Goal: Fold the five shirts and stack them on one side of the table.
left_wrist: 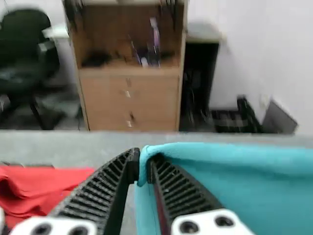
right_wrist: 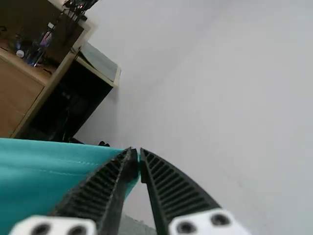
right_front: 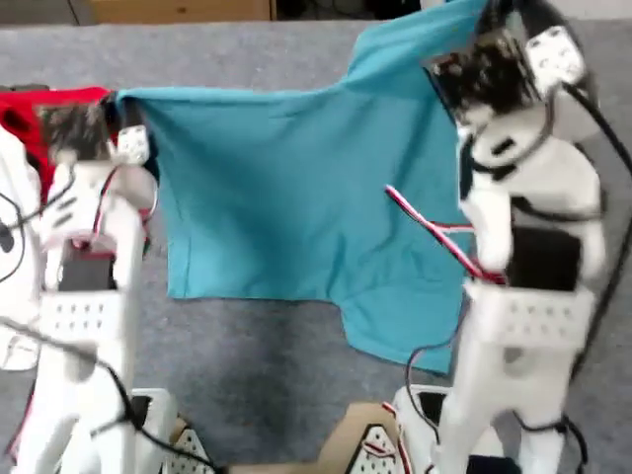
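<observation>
The left gripper (left_wrist: 142,159) is pinched shut on a corner of the teal shirt (right_front: 296,197), with the hem caught between its ribbed fingers at the far-left end of the cloth. The right gripper (right_wrist: 137,155) is likewise clamped on the shirt's edge, at its far-right end and raised higher above the table. Between the two holds the teal shirt hangs and spreads as one open sheet. Its far edge is stretched from left to right, its body drapes toward the near side, and one lower part trails nearer on the right, by the right arm's base. It shows no fold yet, so this shirt looks to be at the very start of its fold: held by two corners, ready to be laid flat or doubled over. A red shirt (right_front: 25,118) lies at the far-left edge, just beside the left gripper. It is bunched in soft ridges, and I cannot tell whether it is a finished fold or a garment in waiting. Judged from this, most of the task remains, and the stack is barely begun at best. The table (right_front: 267,375) is covered in grey felt-like fabric. Beyond its far edge stand a wooden cabinet (left_wrist: 129,98) with drawers, a dark office chair (left_wrist: 24,49) to the left and a plain white wall (right_wrist: 234,98) to the right.
</observation>
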You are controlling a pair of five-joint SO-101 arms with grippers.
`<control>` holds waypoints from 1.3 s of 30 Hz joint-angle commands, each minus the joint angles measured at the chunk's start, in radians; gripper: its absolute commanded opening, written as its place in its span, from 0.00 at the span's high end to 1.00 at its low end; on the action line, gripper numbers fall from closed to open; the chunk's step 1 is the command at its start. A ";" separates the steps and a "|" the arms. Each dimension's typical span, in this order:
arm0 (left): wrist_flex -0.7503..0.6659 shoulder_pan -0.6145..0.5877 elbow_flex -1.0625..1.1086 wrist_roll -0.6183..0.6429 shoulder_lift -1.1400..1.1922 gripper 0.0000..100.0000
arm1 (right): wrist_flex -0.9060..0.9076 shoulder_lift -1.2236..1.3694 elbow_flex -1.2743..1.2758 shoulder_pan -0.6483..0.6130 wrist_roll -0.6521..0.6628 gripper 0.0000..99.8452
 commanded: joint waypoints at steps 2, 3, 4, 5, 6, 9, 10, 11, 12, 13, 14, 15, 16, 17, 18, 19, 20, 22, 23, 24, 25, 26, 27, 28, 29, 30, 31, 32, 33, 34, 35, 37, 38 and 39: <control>0.089 0.023 -0.304 0.006 0.263 0.98 | -0.141 0.120 0.012 -0.013 -0.061 0.99; 0.109 0.023 -0.358 0.006 0.317 0.98 | -0.149 0.150 0.004 -0.007 -0.077 0.99; 0.127 0.023 -0.405 0.006 0.367 0.98 | -0.143 0.171 -0.007 -0.005 -0.086 0.99; 0.147 0.021 -0.454 0.006 0.415 0.98 | -0.127 0.189 -0.024 -0.004 -0.098 0.99; 0.172 0.018 -0.496 0.006 0.455 0.98 | -0.101 0.202 -0.044 -0.001 -0.115 0.99; 0.270 0.015 -0.608 0.006 0.541 0.98 | 0.029 0.206 -0.102 0.004 -0.135 0.99; 0.318 0.015 -0.637 0.006 0.552 0.98 | 0.084 0.206 -0.124 0.012 -0.135 0.99; 0.365 0.018 -0.658 0.006 0.555 0.98 | 0.147 0.206 -0.147 0.016 -0.132 0.99; 0.413 0.021 -0.674 0.006 0.555 0.98 | 0.221 0.206 -0.170 0.018 -0.130 0.99; 0.463 0.025 -0.689 0.006 0.555 0.98 | 0.302 0.206 -0.196 0.018 -0.130 0.99; 0.511 0.025 -0.701 0.006 0.553 0.98 | 0.394 0.206 -0.223 0.018 -0.129 0.99; 0.557 0.025 -0.712 0.005 0.553 0.98 | 0.486 0.206 -0.254 0.018 -0.114 0.99; 0.603 0.025 -0.723 0.003 0.553 0.98 | 0.577 0.206 -0.280 0.018 -0.087 0.99; 0.646 0.021 -0.732 0.002 0.553 0.98 | 0.657 0.206 -0.300 0.015 -0.064 0.99; 0.686 0.018 -0.738 0.000 0.553 0.98 | 0.724 0.206 -0.318 0.013 -0.049 0.99; 0.724 0.017 -0.741 -0.002 0.553 0.98 | 0.775 0.206 -0.331 0.013 -0.035 0.99; 0.756 0.015 -0.740 -0.002 0.553 0.98 | 0.810 0.205 -0.338 0.016 -0.015 0.99; 0.827 0.020 -0.729 -0.029 0.553 0.98 | 0.858 0.193 -0.340 0.016 0.023 0.99; 0.856 0.026 -0.717 -0.071 0.555 0.98 | 0.878 0.179 -0.332 0.012 0.032 0.99; 0.868 0.037 -0.694 -0.101 0.558 0.98 | 0.890 0.162 -0.317 0.008 0.038 0.99; 0.867 0.054 -0.655 -0.114 0.555 0.98 | 0.899 0.142 -0.297 0.005 0.041 0.99; 0.865 0.064 -0.617 -0.117 0.553 0.98 | 0.908 0.116 -0.272 -0.007 0.051 0.99; 0.865 0.071 -0.583 -0.121 0.552 0.98 | 0.908 0.088 -0.237 -0.018 0.066 0.99; 0.865 0.077 -0.554 -0.121 0.552 0.98 | 0.908 0.058 -0.193 -0.022 0.075 0.99; 0.865 0.081 -0.526 -0.121 0.552 0.98 | 0.908 0.022 -0.145 -0.024 0.083 0.99; 0.865 0.081 -0.499 -0.121 0.552 0.98 | 0.902 -0.015 -0.094 -0.024 0.087 0.99; 0.864 0.080 -0.471 -0.121 0.552 0.98 | 0.901 -0.051 -0.045 -0.024 0.094 0.99; 0.858 0.080 -0.442 -0.121 0.552 0.98 | 0.901 -0.090 0.001 -0.019 0.100 0.99; 0.842 0.074 -0.411 -0.121 0.552 0.98 | 0.899 -0.128 0.042 -0.015 0.106 0.99; 0.827 0.057 -0.391 -0.117 0.549 0.98 | 0.884 -0.163 0.081 0.005 0.117 0.99; 0.807 0.041 -0.377 -0.115 0.538 0.98 | 0.853 -0.191 0.111 0.044 0.127 0.99; 0.772 0.003 -0.364 -0.097 0.503 0.98 | 0.741 -0.228 0.151 0.127 0.146 0.99; 0.760 -0.014 -0.367 -0.075 0.483 0.98 | 0.683 -0.229 0.154 0.163 0.149 0.99; 0.746 -0.028 -0.371 -0.052 0.460 0.98 | 0.621 -0.223 0.145 0.191 0.147 0.99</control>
